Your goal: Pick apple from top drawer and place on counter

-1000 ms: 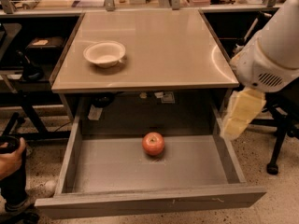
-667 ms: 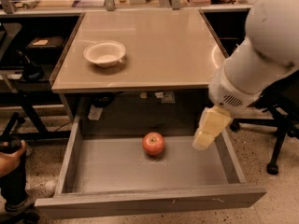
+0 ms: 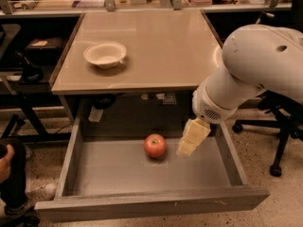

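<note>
Walls and front panel of the top drawer point(image 3: 142, 205) are seen nearest, the drawer being pulled well out from under the desk point(image 3: 161, 51). On its flat floor, towards the back and about midway across, the apple point(image 3: 155, 145) is found resting with its stem dimple up, clear of every wall. Just to the right of it the end effector point(image 3: 186, 148) is hung from the white arm point(image 3: 255, 65), pointed downward inside the drawer, near the apple but apart from it. Nothing is held by it; how far open it is cannot be told. Beyond, the desk top is seen with a white bowl point(image 3: 105, 54) set near its left side. The approach to the grasp is judged to be the step in hand, with pick and placement not yet done. For the next move, the end effector would have to be brought leftward, centred over the apple, lowered around it and closed before any lift towards the desk is made.
</note>
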Controlling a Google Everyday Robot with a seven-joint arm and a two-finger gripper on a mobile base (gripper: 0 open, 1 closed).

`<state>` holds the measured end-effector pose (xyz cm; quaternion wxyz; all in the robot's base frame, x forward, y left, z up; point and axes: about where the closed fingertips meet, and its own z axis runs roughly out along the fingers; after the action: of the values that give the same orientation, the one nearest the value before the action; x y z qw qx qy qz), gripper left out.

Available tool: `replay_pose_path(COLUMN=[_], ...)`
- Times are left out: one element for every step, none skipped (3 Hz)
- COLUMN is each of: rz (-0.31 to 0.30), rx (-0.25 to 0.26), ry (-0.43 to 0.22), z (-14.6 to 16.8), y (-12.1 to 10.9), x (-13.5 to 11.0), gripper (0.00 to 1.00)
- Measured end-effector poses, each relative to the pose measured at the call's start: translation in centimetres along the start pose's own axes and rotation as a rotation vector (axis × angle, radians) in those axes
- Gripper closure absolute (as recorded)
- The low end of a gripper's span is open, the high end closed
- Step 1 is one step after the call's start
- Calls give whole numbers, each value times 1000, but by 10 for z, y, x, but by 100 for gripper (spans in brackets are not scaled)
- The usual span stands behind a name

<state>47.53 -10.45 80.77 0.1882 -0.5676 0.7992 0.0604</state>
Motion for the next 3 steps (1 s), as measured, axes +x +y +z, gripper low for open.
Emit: replay_pose_path(rz=[-7,29,73], rx=[-13,-63,-84], ry=[-11,-75,-129], z=[13,64,105], y=[5,14,11], x=[-2,-19,-35], gripper=[0,0,0])
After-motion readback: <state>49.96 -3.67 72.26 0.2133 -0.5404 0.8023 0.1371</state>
